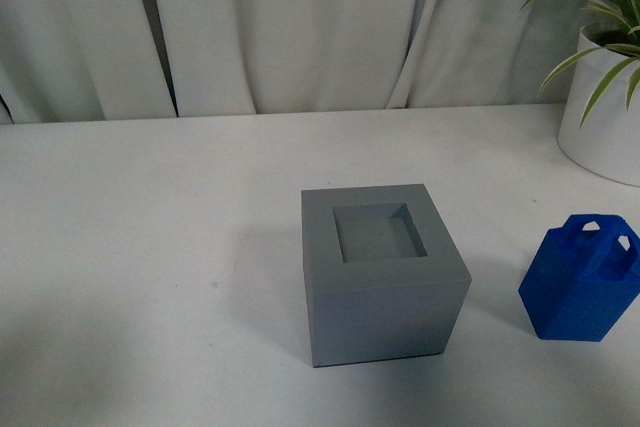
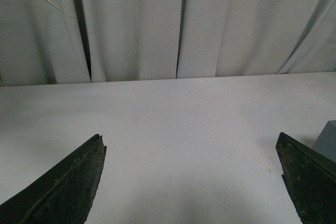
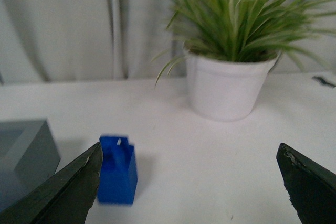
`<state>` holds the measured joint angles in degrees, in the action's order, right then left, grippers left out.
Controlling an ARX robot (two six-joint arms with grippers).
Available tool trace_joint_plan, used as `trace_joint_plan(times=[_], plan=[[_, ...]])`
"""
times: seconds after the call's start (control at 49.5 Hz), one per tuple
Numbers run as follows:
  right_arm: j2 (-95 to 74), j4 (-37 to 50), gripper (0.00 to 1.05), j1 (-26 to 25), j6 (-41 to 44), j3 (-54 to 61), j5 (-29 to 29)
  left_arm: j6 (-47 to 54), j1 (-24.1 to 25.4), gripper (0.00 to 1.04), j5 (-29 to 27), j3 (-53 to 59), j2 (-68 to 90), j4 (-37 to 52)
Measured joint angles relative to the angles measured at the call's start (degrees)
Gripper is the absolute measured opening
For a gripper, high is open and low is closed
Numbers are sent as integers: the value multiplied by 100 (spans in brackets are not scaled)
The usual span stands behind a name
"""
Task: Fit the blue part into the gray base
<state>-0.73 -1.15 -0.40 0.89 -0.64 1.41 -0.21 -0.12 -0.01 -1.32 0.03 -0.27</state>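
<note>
- Blue block (image 1: 583, 280): stands upright on the white table (image 1: 150, 247), near the right edge of the front view, corner turned toward the camera. Two arched loops with holes sit on top.
- It is not in the recess. It sits right of the gray cube (image 1: 383, 272), with a strip of bare table between them and no contact.
- Gray cube: near the middle of the table. Its square recess faces up with nothing in it (the walls around it are thick). It is clearly wider than the blue block.
- Right wrist view: the blue block (image 3: 117, 170) is on the table beyond the fingers, and the edge of the gray cube (image 3: 23, 153) is beside it. The picture is a bit soft, so the loop detail is hard to make out.
- Right gripper (image 3: 189, 148): jaws spread wide, gripping nothing. The block is out ahead of the fingers, untouched.
- Left gripper (image 2: 189, 137): jaws also spread wide, with only bare table between them. A corner of the gray cube (image 2: 327, 140) shows at the edge of the left wrist view.
- Neither arm shows in the front view.
- White plant pot (image 1: 605, 117): far right of the table, beyond the blue block and well apart from it. Its long green leaves fill the top of the right wrist view (image 3: 226, 85).
- Pale curtain (image 1: 300, 27) hangs along the far edge of the table.
</note>
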Motion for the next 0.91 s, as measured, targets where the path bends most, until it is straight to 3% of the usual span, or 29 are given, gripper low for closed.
trace_joint_plan(times=[0.061,0.141,0.263,0.343,0.485,0.646,0.909], plan=[[-354,-568,97,-118,55,-212,372,-2,0,99,0,0,0,0],[-839,-605,97,-245,57,-302,586,0,0,99,2,0,0,0],[-1685,-249,97,-407,162,-562,999,0,0,99,0,0,0,0],[-2811,114,97,-614,278,-1117,1856,0,0,99,2,0,0,0],[-4704,361,97,-664,831,-2048,2673,0,0,99,0,0,0,0],[-5980,-435,97,-490,1803,-3392,3008,-2,0,99,2,0,0,0],[-7772,-3108,97,-90,4391,-5838,2920,0,0,99,0,0,0,0]])
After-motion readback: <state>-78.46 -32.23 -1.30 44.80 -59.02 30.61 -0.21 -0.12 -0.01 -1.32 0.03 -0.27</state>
